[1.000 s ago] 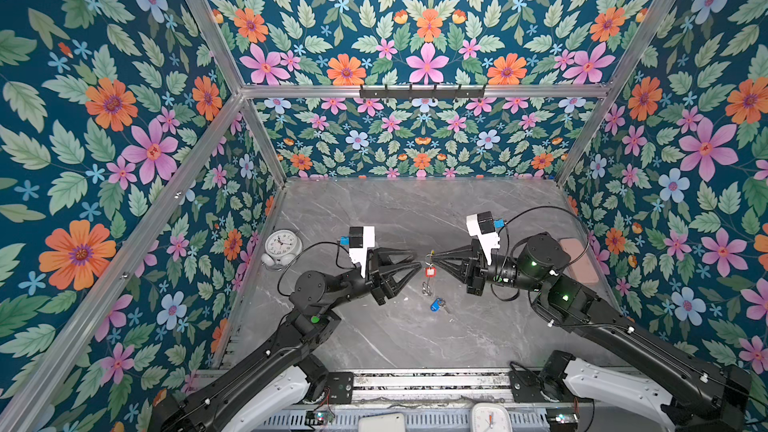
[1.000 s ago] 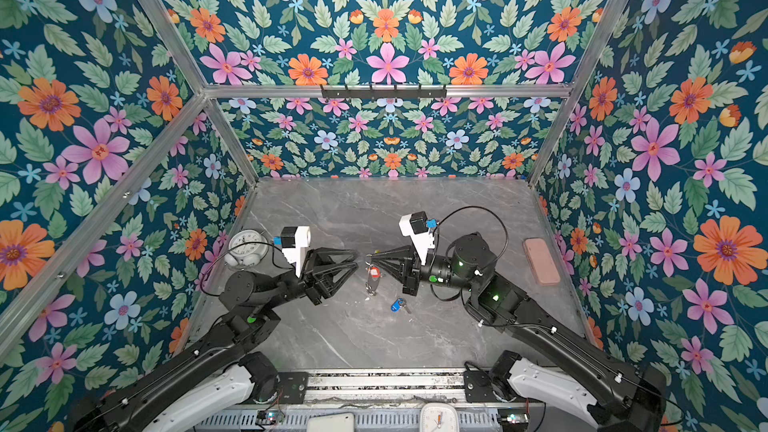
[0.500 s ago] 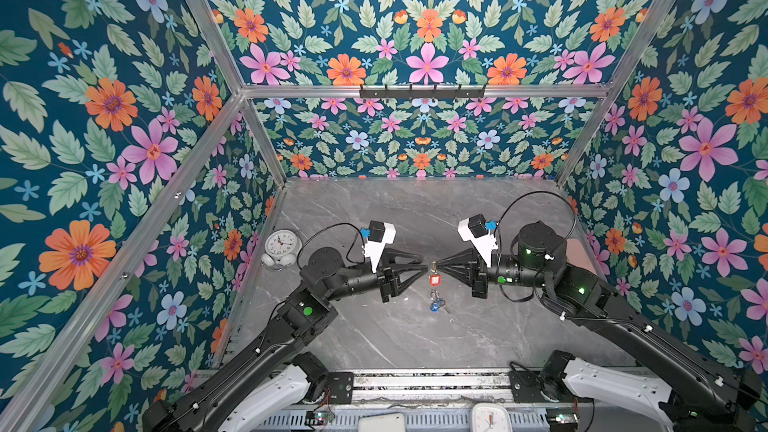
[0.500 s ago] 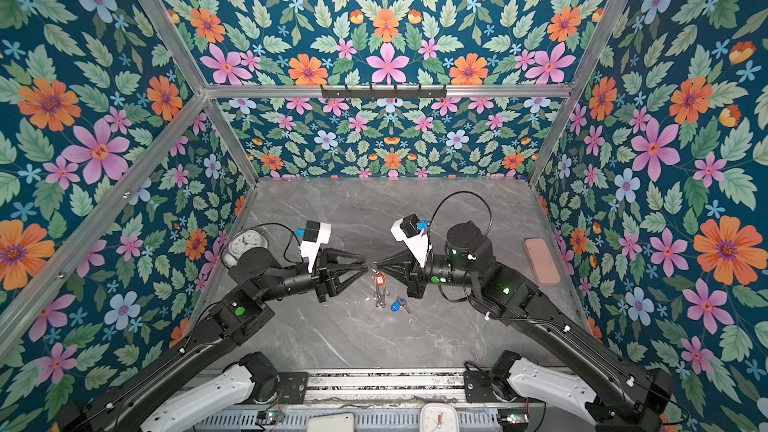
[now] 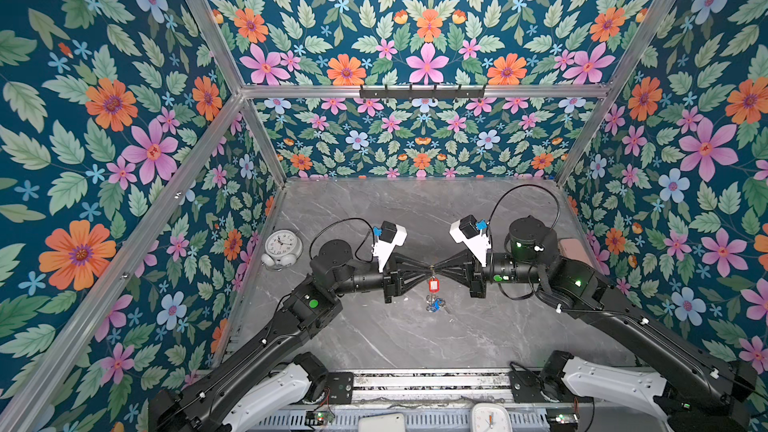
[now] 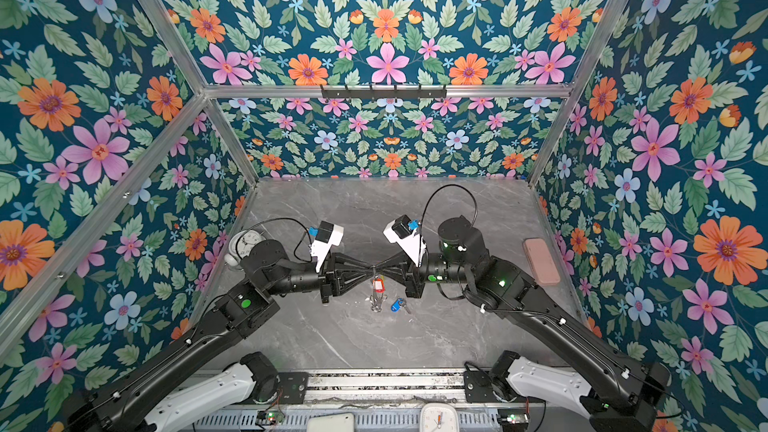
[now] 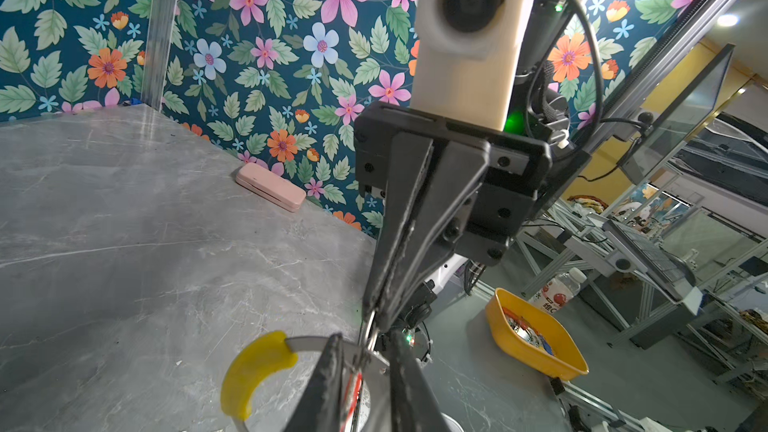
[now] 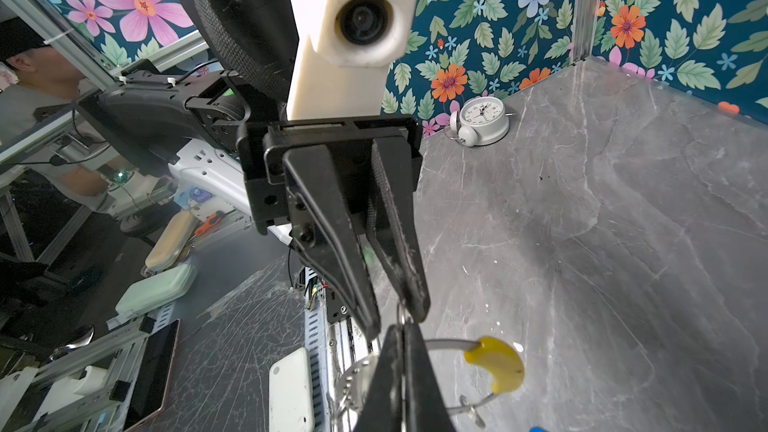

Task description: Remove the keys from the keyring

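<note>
The keyring is held in the air over the middle of the table, edge-on in both top views. Its grey hoop (image 7: 305, 342) and yellow sleeve (image 7: 253, 371) (image 8: 496, 363) show in both wrist views. My right gripper (image 5: 439, 270) (image 8: 402, 338) is shut on the hoop. My left gripper (image 5: 428, 270) (image 7: 365, 367) meets it tip to tip. Its jaws are a little apart around a small split ring (image 8: 401, 312) and the hoop. The red-tagged key (image 5: 432, 285) (image 6: 377, 285) hangs below the two tips. The blue-tagged key (image 5: 435, 306) (image 6: 397, 305) lies on the table, off the ring.
A round white alarm clock (image 5: 282, 247) (image 8: 482, 118) stands by the left wall. A pink case (image 6: 540, 261) (image 7: 270, 187) lies along the right wall. A yellow bin (image 7: 536, 351) sits outside the cell. A white device (image 8: 291, 392) rests on the front rail.
My left gripper has moved right up to the right gripper's tips, and its jaws have narrowed around the ring. The right gripper stayed shut on the keyring and shifted only slightly.
</note>
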### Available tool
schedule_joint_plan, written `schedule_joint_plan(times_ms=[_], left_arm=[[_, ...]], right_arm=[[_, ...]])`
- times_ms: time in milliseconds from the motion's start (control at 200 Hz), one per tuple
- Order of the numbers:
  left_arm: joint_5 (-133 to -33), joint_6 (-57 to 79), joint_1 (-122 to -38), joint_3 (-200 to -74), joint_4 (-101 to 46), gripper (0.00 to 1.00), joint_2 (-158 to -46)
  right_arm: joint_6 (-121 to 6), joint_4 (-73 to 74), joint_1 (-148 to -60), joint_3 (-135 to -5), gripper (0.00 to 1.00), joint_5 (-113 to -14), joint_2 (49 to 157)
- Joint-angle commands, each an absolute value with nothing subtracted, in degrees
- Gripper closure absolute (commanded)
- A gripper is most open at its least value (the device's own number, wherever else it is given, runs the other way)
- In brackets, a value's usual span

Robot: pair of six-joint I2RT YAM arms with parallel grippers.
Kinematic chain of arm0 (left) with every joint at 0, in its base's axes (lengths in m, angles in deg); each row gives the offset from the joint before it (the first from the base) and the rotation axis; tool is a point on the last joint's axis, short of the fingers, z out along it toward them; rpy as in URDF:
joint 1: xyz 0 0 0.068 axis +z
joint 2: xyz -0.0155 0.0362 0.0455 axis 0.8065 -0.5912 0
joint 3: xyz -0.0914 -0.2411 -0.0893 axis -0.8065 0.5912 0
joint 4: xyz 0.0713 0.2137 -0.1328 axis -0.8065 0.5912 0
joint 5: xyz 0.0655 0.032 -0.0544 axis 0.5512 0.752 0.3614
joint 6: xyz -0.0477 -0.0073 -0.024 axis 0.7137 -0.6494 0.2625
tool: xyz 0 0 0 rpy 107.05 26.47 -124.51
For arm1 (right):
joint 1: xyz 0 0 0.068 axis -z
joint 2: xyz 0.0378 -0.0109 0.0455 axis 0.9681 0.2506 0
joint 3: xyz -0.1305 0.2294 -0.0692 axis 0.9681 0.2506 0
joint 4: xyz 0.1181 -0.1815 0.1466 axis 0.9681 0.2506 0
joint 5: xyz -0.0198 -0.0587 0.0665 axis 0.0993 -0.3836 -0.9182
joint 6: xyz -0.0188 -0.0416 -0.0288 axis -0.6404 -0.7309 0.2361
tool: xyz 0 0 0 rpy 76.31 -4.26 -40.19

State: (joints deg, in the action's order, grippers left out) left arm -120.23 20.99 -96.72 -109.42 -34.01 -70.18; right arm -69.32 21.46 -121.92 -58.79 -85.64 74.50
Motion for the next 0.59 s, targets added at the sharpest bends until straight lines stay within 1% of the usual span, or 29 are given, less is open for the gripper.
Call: schedule_joint_plan(times_ms=[0,330,450,485,590], left_arm=[[-121.71,20.41,-96.67,-109.74,-35.33,0.81,-70.39],[-121.79,21.62,-96.8,-109.04,-38.06,0.96,-70.56],[-121.26,22.95,-96.75,-107.82,-40.96,0.99,-70.47],[-121.13,23.27,-96.74,-107.44,-41.72,1.0,-70.43],[-120.11,24.13,-96.77,-106.24,-44.28,1.0,-69.97]], right_arm=[[-70.24,21.78,-121.93,-59.53,1.0,-85.51,74.86],[-70.5,21.76,-121.98,-59.96,1.0,-85.34,75.48],[-69.71,20.15,-121.98,-59.46,1.0,-85.26,75.35],[-69.42,19.41,-121.96,-59.16,0.96,-85.01,75.08],[-67.73,14.94,-121.98,-57.07,0.74,-83.42,73.23]])
